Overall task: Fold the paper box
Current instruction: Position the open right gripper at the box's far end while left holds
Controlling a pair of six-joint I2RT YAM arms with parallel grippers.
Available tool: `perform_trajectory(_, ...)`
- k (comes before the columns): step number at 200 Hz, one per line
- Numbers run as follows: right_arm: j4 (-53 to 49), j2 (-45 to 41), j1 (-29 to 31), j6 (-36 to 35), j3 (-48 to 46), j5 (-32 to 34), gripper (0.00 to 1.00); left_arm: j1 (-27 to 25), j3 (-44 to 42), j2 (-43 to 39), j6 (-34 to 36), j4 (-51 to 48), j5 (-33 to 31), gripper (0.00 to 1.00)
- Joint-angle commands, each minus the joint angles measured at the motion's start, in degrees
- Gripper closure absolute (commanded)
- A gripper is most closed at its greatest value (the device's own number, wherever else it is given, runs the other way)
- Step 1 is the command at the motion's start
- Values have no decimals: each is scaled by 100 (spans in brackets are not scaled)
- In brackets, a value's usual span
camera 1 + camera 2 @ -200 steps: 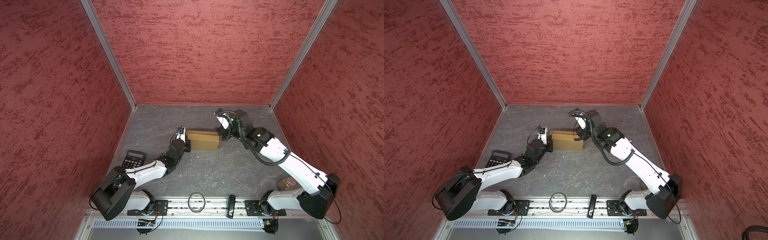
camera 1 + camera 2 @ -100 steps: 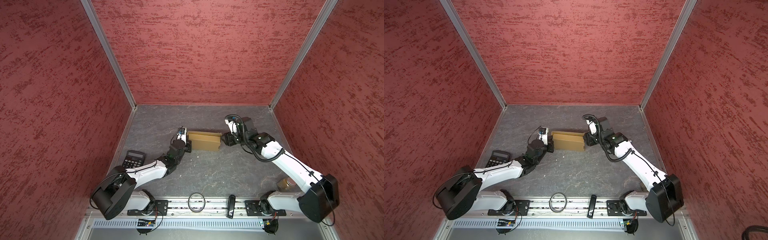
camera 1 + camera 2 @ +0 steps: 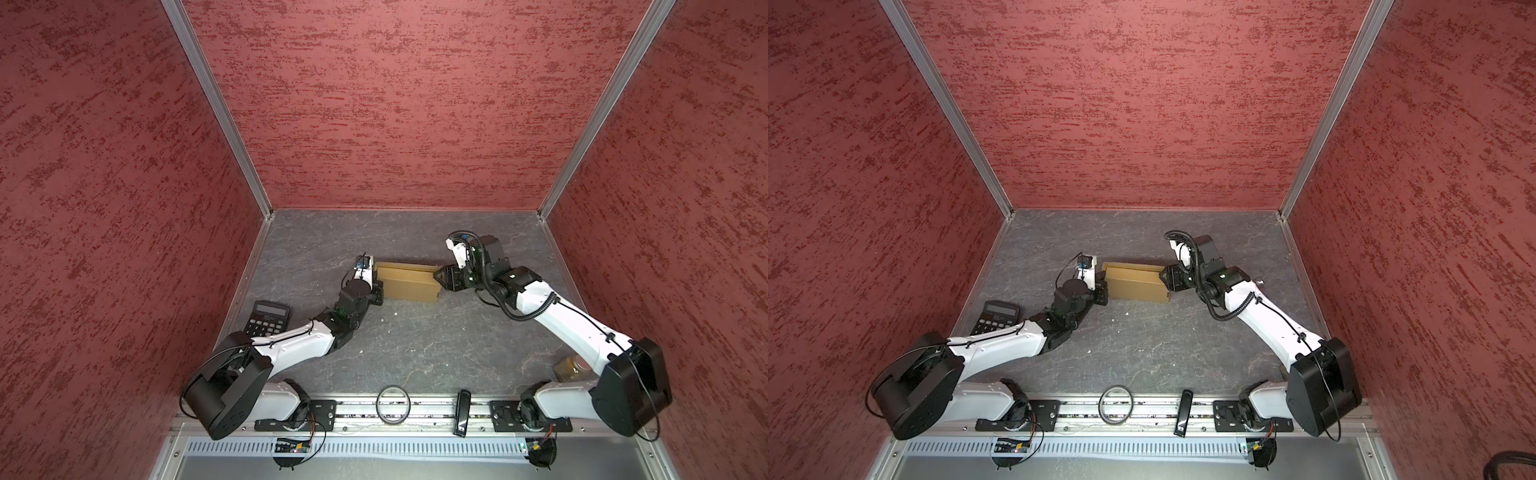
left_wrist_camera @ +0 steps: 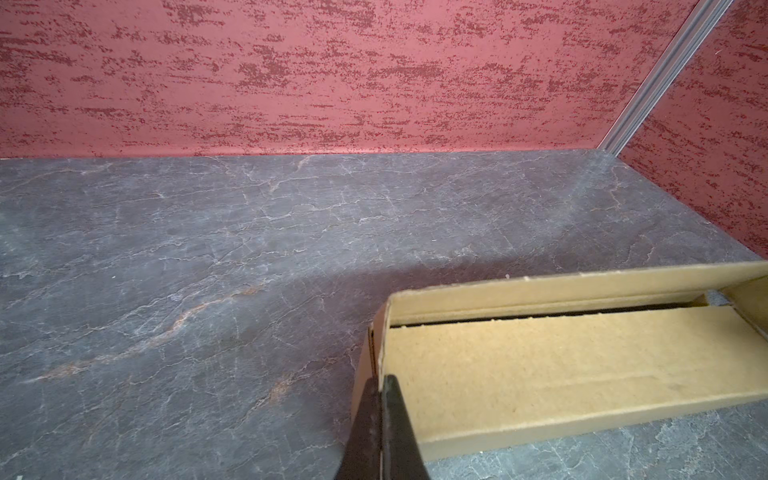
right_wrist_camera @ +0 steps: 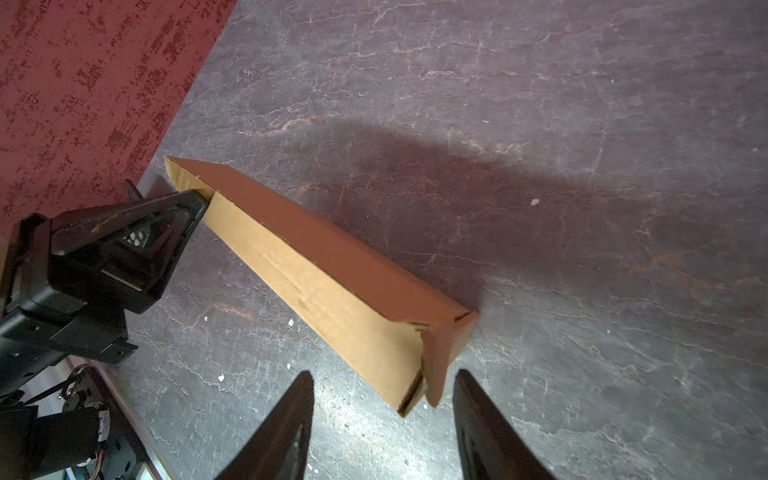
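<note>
The paper box (image 3: 409, 284) (image 3: 1136, 284) is a long tan cardboard box lying flat mid-table. Its top panel (image 4: 561, 357) lies down, with a dark slit along the far wall. My left gripper (image 3: 376, 286) (image 3: 1102, 286) (image 4: 380, 384) is shut on the box's left end wall; the right wrist view shows this grip (image 5: 201, 199) too. My right gripper (image 3: 440, 276) (image 3: 1165, 277) (image 5: 384, 376) is open above the table by the right end. The loose end flap (image 5: 449, 345) hangs between its fingertips without touching them.
A black calculator (image 3: 268, 320) (image 3: 996, 318) lies by the left wall under the left arm. A jar (image 3: 571, 368) stands at the front right by the right arm's base. A ring (image 3: 392, 405) and a black bar (image 3: 461, 411) sit on the front rail. Red walls enclose three sides.
My right gripper has come down from above the box's right end to beside that end, and its jaws have narrowed a little. The left gripper and the box have stayed put.
</note>
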Motion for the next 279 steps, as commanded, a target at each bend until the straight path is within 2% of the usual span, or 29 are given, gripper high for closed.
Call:
perform_trajectory(1, 274, 56, -62, 79, -26, -150, 45, -93, -304, 245, 50, -1245, 355, 99)
perform_trajectory(108, 410, 229, -34, 79, 67, -791, 48, -109, -298, 284, 68, -1238, 355, 99)
perform_trajectory(279, 414, 394, 195, 184, 259, -887, 50, -136, -285, 313, 86, -1213, 355, 99)
